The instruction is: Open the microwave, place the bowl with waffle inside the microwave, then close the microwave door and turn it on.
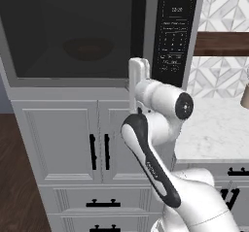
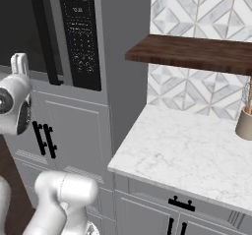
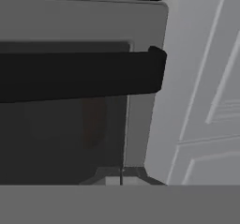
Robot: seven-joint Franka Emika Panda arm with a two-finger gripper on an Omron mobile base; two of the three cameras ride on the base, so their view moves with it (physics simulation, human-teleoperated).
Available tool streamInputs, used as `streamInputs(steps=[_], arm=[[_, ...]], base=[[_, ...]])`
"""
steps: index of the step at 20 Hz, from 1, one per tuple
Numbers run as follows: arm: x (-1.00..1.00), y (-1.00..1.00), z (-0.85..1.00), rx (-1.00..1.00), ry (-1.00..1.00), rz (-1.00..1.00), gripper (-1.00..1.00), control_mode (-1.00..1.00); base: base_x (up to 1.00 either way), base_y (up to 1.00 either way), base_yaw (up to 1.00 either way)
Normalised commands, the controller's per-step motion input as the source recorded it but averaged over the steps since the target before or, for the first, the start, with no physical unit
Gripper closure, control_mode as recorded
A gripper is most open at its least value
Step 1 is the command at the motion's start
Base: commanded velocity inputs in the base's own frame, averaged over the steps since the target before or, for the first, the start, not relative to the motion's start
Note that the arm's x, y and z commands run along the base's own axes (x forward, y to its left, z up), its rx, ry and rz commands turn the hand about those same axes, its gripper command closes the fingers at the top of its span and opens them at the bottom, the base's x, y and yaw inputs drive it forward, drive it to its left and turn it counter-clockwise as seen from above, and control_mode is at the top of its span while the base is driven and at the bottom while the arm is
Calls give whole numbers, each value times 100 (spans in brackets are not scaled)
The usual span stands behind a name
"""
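Observation:
The microwave (image 1: 97, 32) is built in above white cabinets, and the microwave door (image 1: 73, 37) is closed. Its tall black handle (image 1: 138, 22) (image 2: 44, 37) crosses the hand view as a dark bar (image 3: 79, 75). Through the tinted window the bowl (image 1: 87, 49) shows dimly on the turntable, and as a reddish smear (image 3: 93, 120) in the hand view. I cannot make out the waffle through the glass. My gripper (image 3: 121, 180) is shut on nothing, its tips close in front of the door's lower right corner, by the handle's lower end. The black keypad (image 1: 175, 32) (image 2: 81, 37) sits right of the handle.
White panelled cabinet doors (image 1: 63, 143) with short black handles stand below the microwave. To the right lie a marble counter (image 2: 187, 150), a dark wooden shelf (image 2: 197, 52) above it, and a tan container (image 2: 244, 123) at its far right.

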Motion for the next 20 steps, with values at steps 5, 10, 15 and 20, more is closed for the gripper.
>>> streamInputs(steps=[5, 10, 15, 20], arm=[[-31, -11, 8, -5, 75, -9, 100, -100], [-31, -23, -1, -14, 60, -4, 100, -100], [-68, -55, -13, -8, 21, -2, 100, -100], [-100, -60, -3, 0, -11, 0, 100, -100]], base=[[0, 0, 0], [0, 0, 0], [0, 0, 0], [0, 0, 0]])
